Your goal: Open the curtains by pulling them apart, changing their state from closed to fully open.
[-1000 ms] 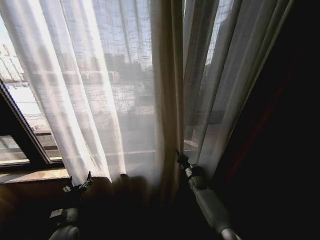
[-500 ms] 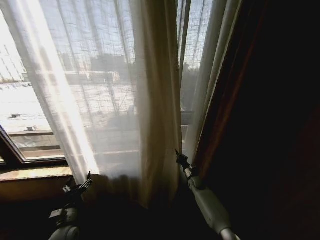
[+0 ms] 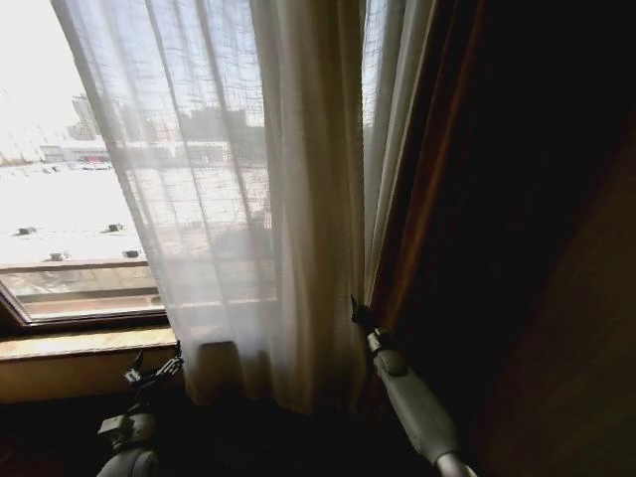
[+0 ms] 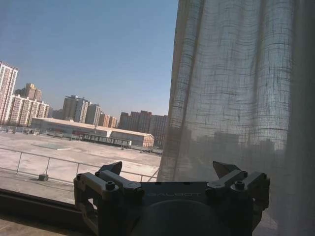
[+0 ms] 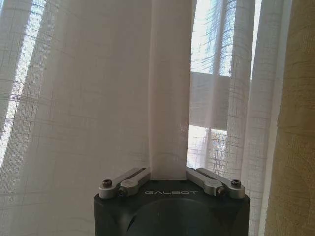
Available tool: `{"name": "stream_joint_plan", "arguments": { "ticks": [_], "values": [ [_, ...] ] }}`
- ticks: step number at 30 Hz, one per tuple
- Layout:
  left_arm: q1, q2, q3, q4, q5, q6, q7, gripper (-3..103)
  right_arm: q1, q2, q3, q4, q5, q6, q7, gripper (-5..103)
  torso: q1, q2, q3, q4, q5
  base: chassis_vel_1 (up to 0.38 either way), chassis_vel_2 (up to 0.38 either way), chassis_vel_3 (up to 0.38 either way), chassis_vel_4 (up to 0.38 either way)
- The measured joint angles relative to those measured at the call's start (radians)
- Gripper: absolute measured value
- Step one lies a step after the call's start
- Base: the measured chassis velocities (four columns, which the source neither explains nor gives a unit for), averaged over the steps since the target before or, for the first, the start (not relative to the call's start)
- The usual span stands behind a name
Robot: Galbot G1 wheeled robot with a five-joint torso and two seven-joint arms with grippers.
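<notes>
Curtains hang bunched through the middle of the head view, and their left edge now sits farther right than a second ago, so bare window fills the upper left; the whole view has swung too, so the camera moved. The right gripper, at lower centre, is still clenched on a fold of the curtains, seen pinched between its fingers in the right wrist view. The left gripper waits at lower left, fingers spread and empty, just beside the curtains' edge. A dark drape covers the right side.
</notes>
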Motion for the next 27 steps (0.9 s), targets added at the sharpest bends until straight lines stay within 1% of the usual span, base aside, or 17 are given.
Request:
{"name": "stream_joint_plan", "arguments": {
  "ticks": [2,4,5,8,9,10,11,14,15,18,20,25,27],
  "values": [
    [0.000,0.000,0.000,0.000,0.000,0.000,0.000,100,0.006,0.000,0.000,-0.006,-0.007,0.015,0.000,0,0.000,0.000,0.000,-0.0001,-0.0002,0.019,0.032,-0.035,-0.002],
    [0.000,0.000,0.000,0.000,0.000,0.000,0.000,100,0.015,-0.001,0.001,-0.015,-0.036,0.006,0.038,0,0.000,0.000,0.000,-0.0004,0.0002,0.000,0.000,0.000,0.000],
    [0.000,0.000,0.000,0.000,0.000,0.000,0.000,100,0.015,-0.001,0.001,-0.015,-0.036,0.006,0.038,0,0.000,0.000,0.000,-0.0004,0.0002,0.000,0.000,0.000,0.000],
    [0.000,0.000,0.001,0.000,0.000,0.000,0.000,100,0.032,-0.001,-0.004,-0.038,-0.047,-0.059,0.133,0,0.000,0.000,0.000,-0.0006,0.0004,0.000,0.000,0.000,0.000],
    [0.000,0.000,0.001,0.000,0.000,0.000,0.000,100,0.049,-0.001,0.001,-0.063,-0.044,-0.094,0.195,0,0.000,0.000,0.000,-0.0004,0.0001,0.000,0.000,0.000,0.000],
    [0.000,0.000,0.001,0.000,0.000,0.000,0.000,100,0.049,-0.001,0.001,-0.063,-0.044,-0.094,0.195,0,0.000,0.000,0.000,-0.0004,0.0001,0.000,0.000,0.000,0.000],
    [0.000,0.000,0.001,0.000,0.000,0.000,0.000,100,0.063,-0.002,0.013,-0.085,-0.049,-0.112,0.232,0,0.000,0.000,0.000,-0.0002,0.0002,0.000,0.000,0.000,0.000],
    [0.000,0.000,0.001,0.000,0.000,0.000,0.000,100,0.092,-0.016,0.051,-0.130,-0.086,-0.138,0.306,0,0.000,0.000,0.000,-0.0001,-0.0003,0.000,0.000,0.000,0.000],
    [0.000,0.000,0.001,0.000,0.000,0.000,0.000,100,0.092,-0.016,0.051,-0.130,-0.086,-0.138,0.306,0,0.000,0.000,0.000,-0.0001,-0.0003,0.000,0.000,0.000,0.000],
    [0.000,0.000,0.001,0.000,0.000,0.000,0.000,100,0.113,-0.043,0.073,-0.147,-0.090,-0.176,0.388,0,0.000,0.000,0.000,-0.0002,0.0000,0.000,0.000,0.000,0.000],
    [0.000,0.000,0.001,0.000,0.000,0.000,0.000,100,0.119,-0.058,0.081,-0.156,-0.096,-0.184,0.418,0,0.000,0.000,0.000,-0.0004,0.0003,0.000,0.000,0.000,0.000],
    [0.000,0.000,0.001,0.000,0.000,0.000,0.000,100,0.110,-0.075,0.081,-0.144,-0.094,-0.190,0.429,0,0.000,0.000,0.000,-0.0008,0.0001,0.000,0.000,0.000,0.000],
    [0.000,0.000,0.001,0.000,0.000,0.000,0.000,100,0.093,-0.078,0.070,-0.115,-0.075,-0.191,0.408,0,0.000,0.000,0.000,-0.0007,0.0002,0.000,0.000,0.000,0.000]
  ]
}}
